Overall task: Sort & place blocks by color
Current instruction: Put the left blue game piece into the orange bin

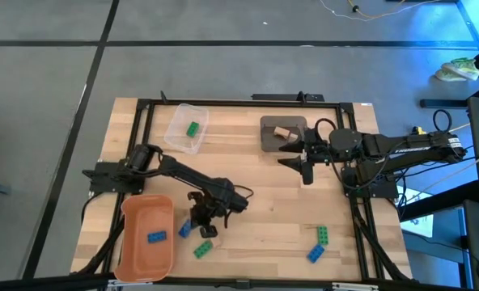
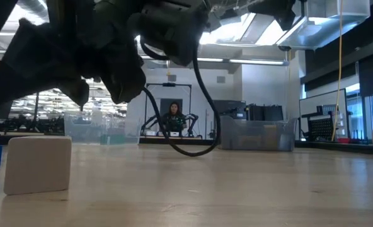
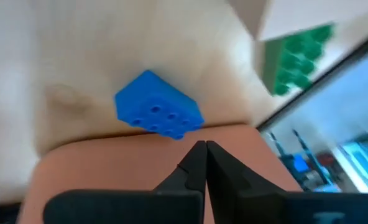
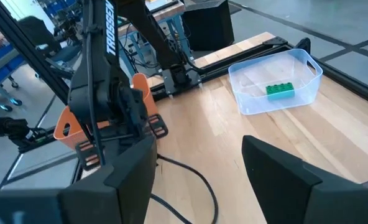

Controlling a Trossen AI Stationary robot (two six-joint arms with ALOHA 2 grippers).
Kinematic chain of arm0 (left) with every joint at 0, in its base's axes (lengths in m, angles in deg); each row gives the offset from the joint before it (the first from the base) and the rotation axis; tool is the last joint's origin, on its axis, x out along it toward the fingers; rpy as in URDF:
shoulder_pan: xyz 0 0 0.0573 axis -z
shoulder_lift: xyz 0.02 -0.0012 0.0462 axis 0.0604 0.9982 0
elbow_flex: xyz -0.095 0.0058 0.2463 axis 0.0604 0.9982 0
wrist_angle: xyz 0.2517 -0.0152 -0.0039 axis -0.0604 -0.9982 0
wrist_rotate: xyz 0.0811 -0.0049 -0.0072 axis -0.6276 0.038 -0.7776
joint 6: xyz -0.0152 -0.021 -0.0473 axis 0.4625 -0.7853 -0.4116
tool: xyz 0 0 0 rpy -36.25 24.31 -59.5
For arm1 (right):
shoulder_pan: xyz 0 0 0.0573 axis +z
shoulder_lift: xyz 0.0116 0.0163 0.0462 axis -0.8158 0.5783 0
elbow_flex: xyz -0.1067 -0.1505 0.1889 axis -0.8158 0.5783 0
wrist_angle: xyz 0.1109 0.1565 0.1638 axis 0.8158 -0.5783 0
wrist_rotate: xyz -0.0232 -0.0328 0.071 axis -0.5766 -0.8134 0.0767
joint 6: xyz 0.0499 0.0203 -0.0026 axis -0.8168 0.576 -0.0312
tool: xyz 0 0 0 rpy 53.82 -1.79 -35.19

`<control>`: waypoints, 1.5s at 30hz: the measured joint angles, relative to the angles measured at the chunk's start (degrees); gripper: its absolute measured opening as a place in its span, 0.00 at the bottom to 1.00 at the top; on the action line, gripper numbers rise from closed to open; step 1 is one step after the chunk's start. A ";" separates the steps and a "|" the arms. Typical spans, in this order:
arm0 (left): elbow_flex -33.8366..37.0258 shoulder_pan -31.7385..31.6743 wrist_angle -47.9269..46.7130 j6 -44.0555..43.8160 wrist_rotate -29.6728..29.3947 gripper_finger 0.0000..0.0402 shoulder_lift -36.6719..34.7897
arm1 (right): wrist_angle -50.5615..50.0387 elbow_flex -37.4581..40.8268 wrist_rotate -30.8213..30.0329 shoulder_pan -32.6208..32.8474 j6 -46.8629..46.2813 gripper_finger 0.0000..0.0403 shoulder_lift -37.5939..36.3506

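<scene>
Left gripper (image 1: 201, 229) hovers by the orange bin (image 1: 134, 242), jaws closed on nothing, a blue block (image 3: 158, 112) on the table just beyond. Right gripper (image 1: 305, 171) waits open near the grey bin (image 1: 270, 133).

I count three blue blocks (image 1: 157, 237), three green blocks (image 1: 192, 128) and three tan blocks (image 1: 283, 132), nine in all. My table holds three bins: one orange bin (image 1: 134, 252), one clear bin (image 1: 177, 139) and one grey bin (image 1: 270, 139).
</scene>
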 joint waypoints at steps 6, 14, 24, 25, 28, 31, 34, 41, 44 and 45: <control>0.00 1.90 -0.01 -4.38 -7.56 0.00 0.00 | -1.84 0.00 0.00 0.00 0.25 0.59 0.00; -0.01 7.01 0.97 -10.49 -15.74 0.00 -0.02 | -2.73 0.00 0.00 -0.01 0.25 0.59 0.00; -0.02 9.06 1.89 -15.90 -19.57 0.00 -1.55 | -2.79 0.00 0.00 -0.02 0.03 0.59 0.00; -0.02 9.22 1.91 -16.11 -19.85 0.00 -1.55 | -2.79 0.00 0.01 -0.01 -0.38 0.59 0.00; 0.00 9.60 1.93 -16.30 -21.11 0.00 -1.55 | -2.80 0.00 0.01 -0.02 -0.86 0.59 0.00; 0.00 9.78 2.22 -17.05 -21.95 0.00 -1.55 | -3.18 0.00 0.00 -0.02 -1.07 0.59 0.00; 0.00 10.07 2.46 -17.86 -22.79 0.00 -1.55 | -4.00 0.00 0.02 0.00 -1.21 0.59 0.00; 2.75 11.15 4.45 -19.02 -22.63 0.00 -1.66 | -4.91 0.00 0.02 0.00 -1.28 0.59 0.00; 2.85 11.64 4.51 -20.10 -24.17 0.00 -1.60 | -4.98 0.00 0.02 0.00 -1.28 0.59 0.00; 2.82 11.80 4.63 -20.56 -24.85 0.00 -1.86 | -4.99 0.00 0.02 0.00 -1.28 0.59 0.00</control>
